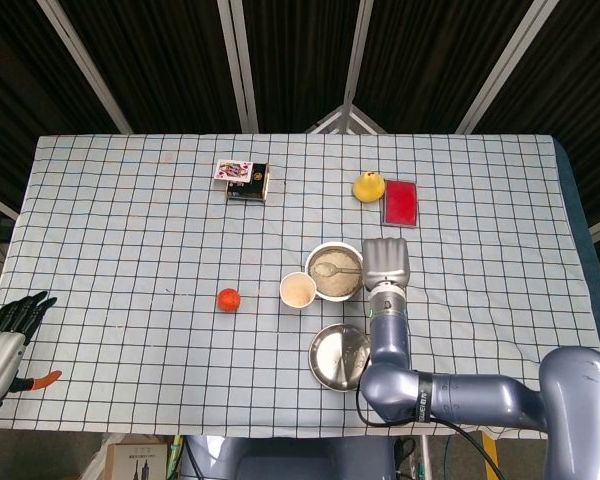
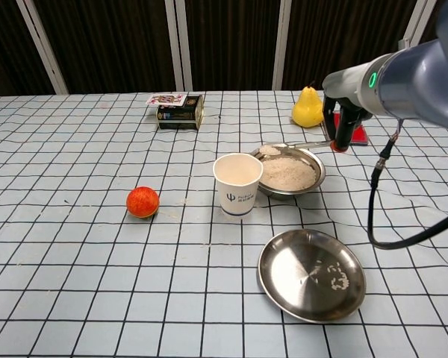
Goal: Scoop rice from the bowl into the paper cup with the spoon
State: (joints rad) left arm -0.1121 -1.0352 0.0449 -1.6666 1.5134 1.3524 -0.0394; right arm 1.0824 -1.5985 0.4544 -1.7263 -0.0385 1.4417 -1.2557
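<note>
A metal bowl (image 2: 317, 170) (image 1: 348, 251) full of white rice stands at the table's middle right. Touching its left side is a white paper cup (image 2: 237, 183) (image 1: 298, 290). My right hand (image 1: 386, 262) (image 2: 342, 128) holds a metal spoon (image 2: 293, 147) (image 1: 336, 269) by its handle, level over the bowl, with a heap of rice in its scoop above the bowl's left part. My left hand (image 1: 8, 325) hangs open at the far left edge, holding nothing.
An empty steel plate (image 2: 311, 274) with a few rice grains lies in front of the bowl. An orange fruit (image 2: 142, 202) sits left of the cup. A pear (image 2: 308, 109), a red box (image 1: 400, 202) and a card box (image 2: 181, 111) stand further back.
</note>
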